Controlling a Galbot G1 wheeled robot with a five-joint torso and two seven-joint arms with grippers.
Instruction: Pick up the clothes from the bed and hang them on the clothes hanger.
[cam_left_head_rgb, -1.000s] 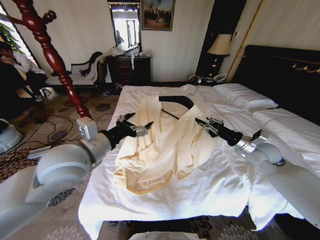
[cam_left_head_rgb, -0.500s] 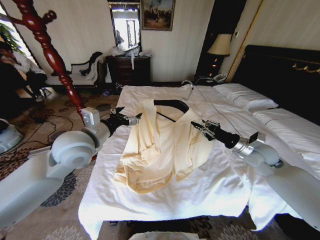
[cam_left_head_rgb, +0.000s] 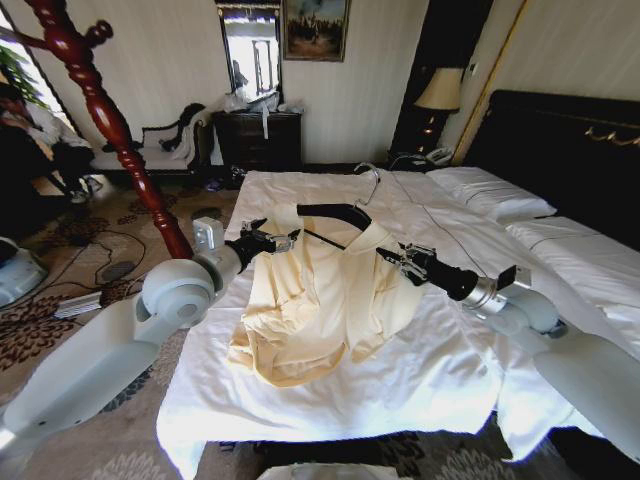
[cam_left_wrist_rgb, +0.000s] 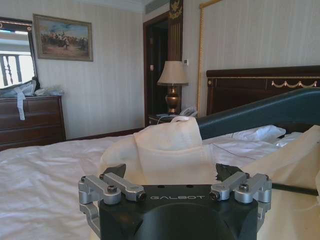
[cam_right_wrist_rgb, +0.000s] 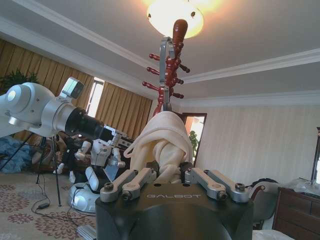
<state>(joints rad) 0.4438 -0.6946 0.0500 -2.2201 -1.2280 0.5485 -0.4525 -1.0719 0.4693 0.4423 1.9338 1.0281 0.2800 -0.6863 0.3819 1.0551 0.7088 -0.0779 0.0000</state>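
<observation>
Cream shirt (cam_left_head_rgb: 320, 300) on black hanger (cam_left_head_rgb: 335, 212) (over bed (cam_left_head_rgb: 440, 370)); my right end effector (cam_left_head_rgb: 405, 259) grips its shoulder, left end effector (cam_left_head_rgb: 270, 241) spread open at the other shoulder.

The shirt (cam_left_head_rgb: 320, 300) is spread on the bed (cam_left_head_rgb: 430, 370), toward its left half, with its lower part bunched near the bed's front edge. The clothes hanger (cam_left_head_rgb: 335, 212) is set in the shirt's collar end, on the far side of the garment, and its hook (cam_left_head_rgb: 372, 178) is raised behind it. The left gripper (cam_left_head_rgb: 272, 241) is placed at the shirt's left shoulder, the right gripper (cam_left_head_rgb: 408, 262) at its right shoulder. Pillows (cam_left_head_rgb: 490, 192) are laid on the bed to the right, before the headboard (cam_left_head_rgb: 560, 150). A wooden coat stand (cam_left_head_rgb: 110, 125) is positioned left of the bed, on the carpet. A dresser (cam_left_head_rgb: 258, 138) is set against the back wall, beyond the bed.
</observation>
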